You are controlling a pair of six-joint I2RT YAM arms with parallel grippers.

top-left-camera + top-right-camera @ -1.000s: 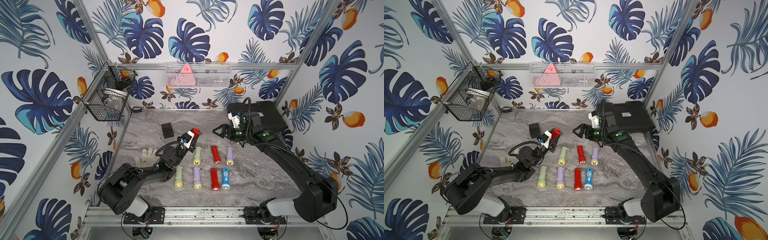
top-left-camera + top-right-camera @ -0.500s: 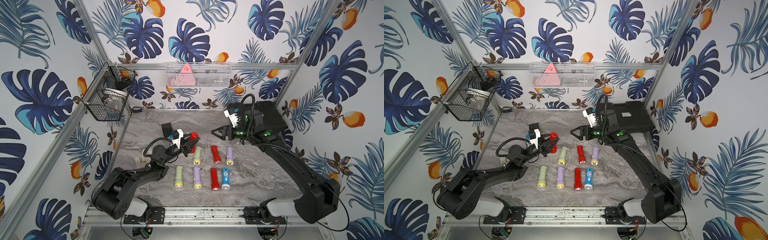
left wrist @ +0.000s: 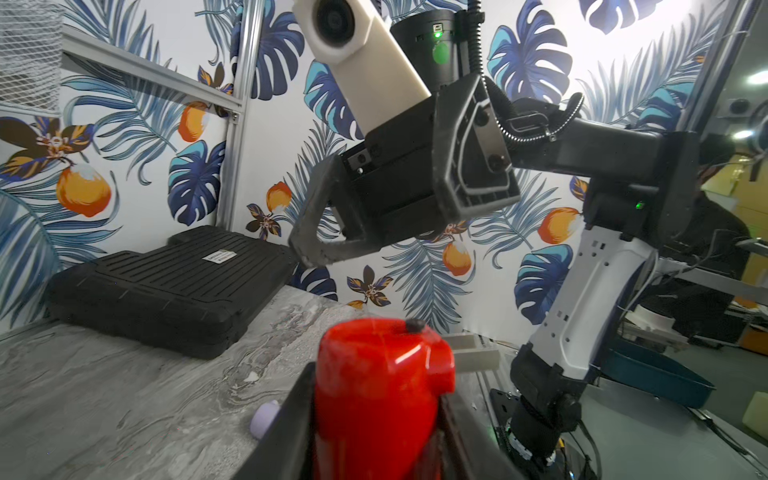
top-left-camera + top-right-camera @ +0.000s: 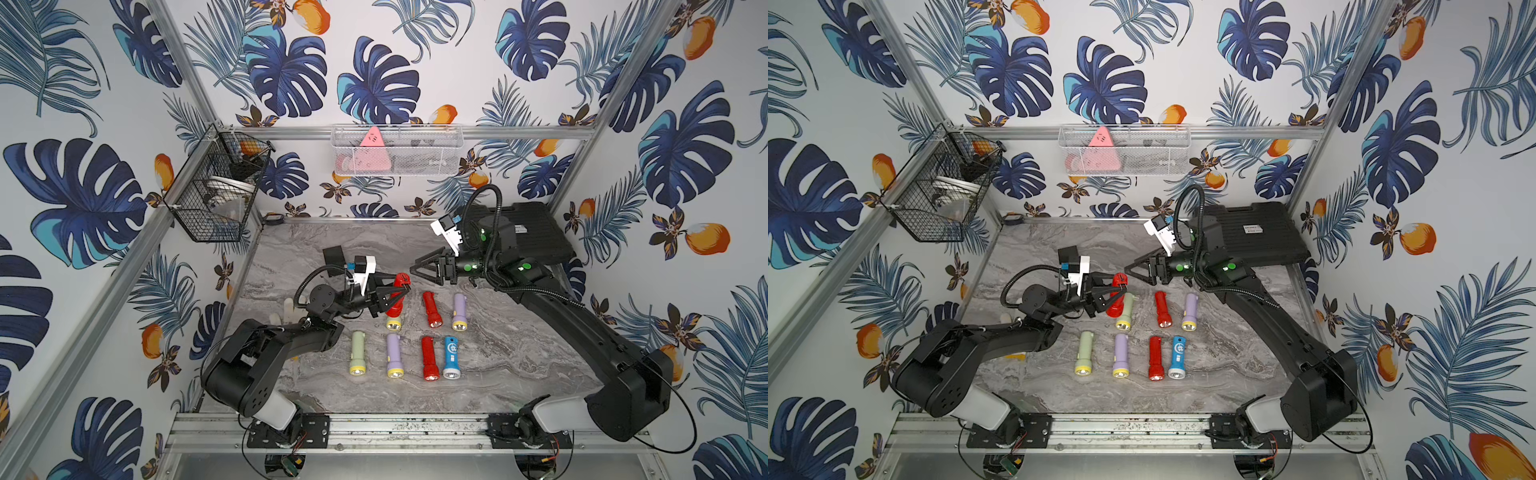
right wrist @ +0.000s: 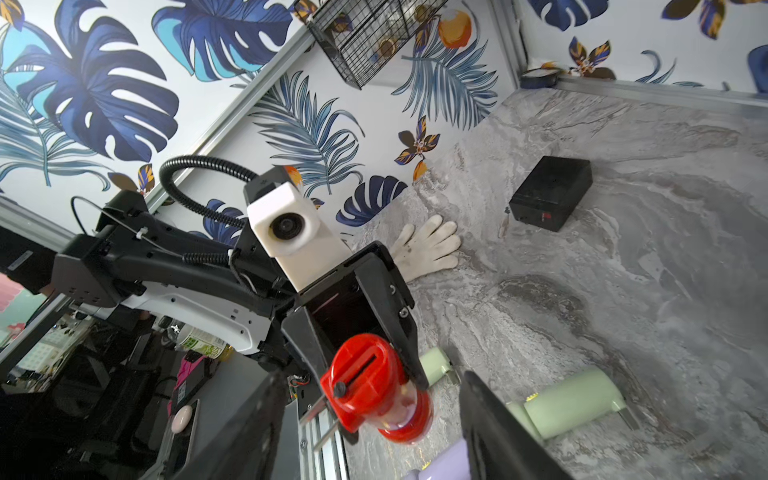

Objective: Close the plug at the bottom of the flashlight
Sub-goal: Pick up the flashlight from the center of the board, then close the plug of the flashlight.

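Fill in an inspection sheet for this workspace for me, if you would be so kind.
Surface: grey marble tabletop.
Job's things: red flashlight held off the table, bottom end toward the right gripper; seven more flashlights lie in two rows.
Clutter: black case, small black box, white glove.
Grippers: left gripper shut on the red flashlight; right gripper open, near it, apart.
Cables: corrugated conduit loops over each wrist.
Surroundings: leaf-print walls; black wire basket; white mesh basket holding a pink triangle.

Red flashlight [image 4: 394, 308] between left fingers [image 4: 379, 300]
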